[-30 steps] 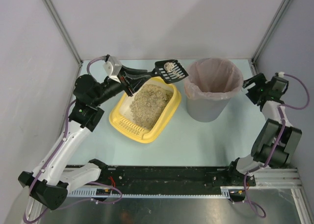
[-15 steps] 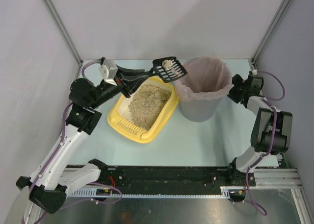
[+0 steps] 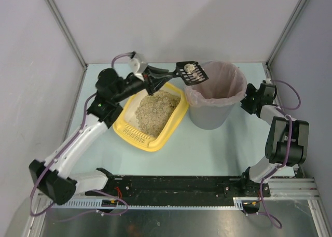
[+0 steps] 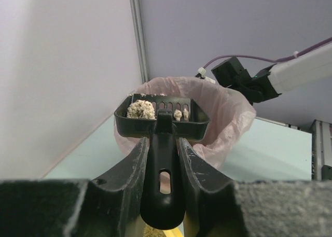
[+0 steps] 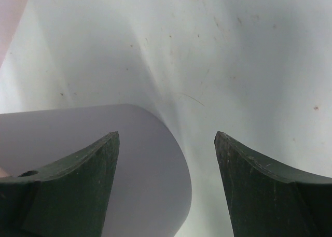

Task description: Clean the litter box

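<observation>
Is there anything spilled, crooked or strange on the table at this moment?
Nothing looks spilled: the table around the litter box shows no stray grains. The only oddity is that the litter box lies diagonally to the table edges. The scoop in the left gripper carries its clumps level.

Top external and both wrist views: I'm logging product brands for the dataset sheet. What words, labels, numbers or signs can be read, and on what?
No text can be read in any view.
The black scoop, the grey bin, its pink liner and the yellow litter box show no print.
Any marking on the black base rail is too small to tell.
</observation>
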Controlling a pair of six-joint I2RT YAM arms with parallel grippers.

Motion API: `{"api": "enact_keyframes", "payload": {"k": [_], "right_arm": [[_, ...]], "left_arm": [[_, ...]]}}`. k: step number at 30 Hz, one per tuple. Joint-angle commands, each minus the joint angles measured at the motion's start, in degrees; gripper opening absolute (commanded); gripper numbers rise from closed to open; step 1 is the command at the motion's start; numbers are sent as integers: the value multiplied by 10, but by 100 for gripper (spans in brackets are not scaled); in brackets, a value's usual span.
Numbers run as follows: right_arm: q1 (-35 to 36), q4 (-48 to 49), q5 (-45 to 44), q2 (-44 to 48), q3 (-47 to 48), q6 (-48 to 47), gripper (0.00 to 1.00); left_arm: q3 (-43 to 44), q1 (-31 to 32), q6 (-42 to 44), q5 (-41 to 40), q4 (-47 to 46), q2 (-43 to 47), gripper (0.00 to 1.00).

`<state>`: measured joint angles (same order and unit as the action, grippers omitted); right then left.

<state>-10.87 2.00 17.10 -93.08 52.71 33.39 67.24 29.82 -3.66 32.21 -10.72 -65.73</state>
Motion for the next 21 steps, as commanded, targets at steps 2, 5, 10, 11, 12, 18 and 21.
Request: {"api": "enact_keyframes", "payload": {"k": [2, 5, 10, 11, 12, 18, 21], "right_arm": [[31, 5, 46, 30, -32, -21, 79], [30, 10, 47, 37, -47, -29, 79], [24, 31, 50, 53, -72, -32, 79], [23, 32, 50, 55, -75, -33, 79], [23, 31, 50, 59, -80, -35, 79], [1, 21, 57, 97, -99, -47, 79], [-7, 18, 56, 121, -106, -49, 79]], "left_arm": [[92, 31, 83, -17, 21, -75, 0], [124, 41, 127, 3, 35, -109, 0], [202, 61, 227, 28, 93, -166, 0], [212, 61, 238, 36, 101, -172, 0], [235, 63, 254, 47, 131, -178, 0], [249, 82, 380, 10, 181, -202, 0], [251, 90, 423, -6, 187, -211, 0]]}}
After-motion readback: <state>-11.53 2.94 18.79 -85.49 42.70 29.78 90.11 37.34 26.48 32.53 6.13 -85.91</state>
